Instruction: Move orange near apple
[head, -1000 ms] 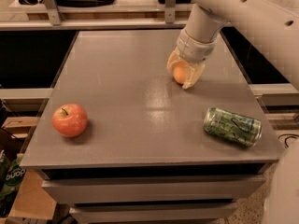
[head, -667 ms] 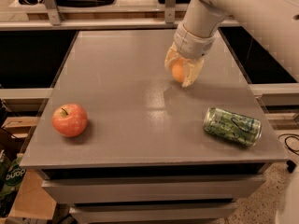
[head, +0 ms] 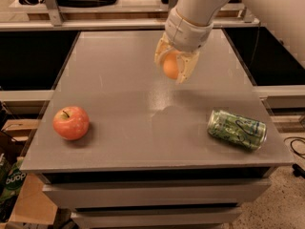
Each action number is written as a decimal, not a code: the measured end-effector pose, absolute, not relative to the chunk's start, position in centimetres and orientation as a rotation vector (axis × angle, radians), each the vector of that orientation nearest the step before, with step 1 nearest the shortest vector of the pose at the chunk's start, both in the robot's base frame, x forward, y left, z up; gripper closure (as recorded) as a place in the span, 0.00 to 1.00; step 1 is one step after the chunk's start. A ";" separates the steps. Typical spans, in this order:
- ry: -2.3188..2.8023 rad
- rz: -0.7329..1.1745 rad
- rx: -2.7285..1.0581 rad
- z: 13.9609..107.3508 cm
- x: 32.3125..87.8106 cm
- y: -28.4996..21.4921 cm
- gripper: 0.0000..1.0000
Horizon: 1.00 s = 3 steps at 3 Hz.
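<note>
One grey table (head: 124,94) fills the frame. The gripper (head: 174,68) hangs above its upper middle. A green can (head: 237,129) lies on its side lower right; the apple (head: 70,122) sits lower left. The orange (head: 170,67) is clamped between the gripper's fingers, clear of the surface, well apart from the apple.

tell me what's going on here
The robot arm's gripper is shut on the orange, holding it above the back of the grey table. The apple sits near the front left corner, and a green can lies on its side at front right. The orange is not yet near the apple.
</note>
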<state>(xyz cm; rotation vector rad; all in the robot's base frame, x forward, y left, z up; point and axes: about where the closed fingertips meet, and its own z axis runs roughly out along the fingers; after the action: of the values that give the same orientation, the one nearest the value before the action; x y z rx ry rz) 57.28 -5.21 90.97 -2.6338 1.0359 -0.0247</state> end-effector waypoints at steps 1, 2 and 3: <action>0.908 0.097 -2.615 91.9 54.7 -1.7 1.00; 0.908 0.097 -2.615 91.9 54.7 -1.7 1.00; 0.866 0.105 -2.616 91.5 54.6 -0.3 1.00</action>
<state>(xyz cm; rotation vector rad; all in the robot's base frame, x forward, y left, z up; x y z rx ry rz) 54.60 -0.27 91.50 -2.6162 0.8661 0.1050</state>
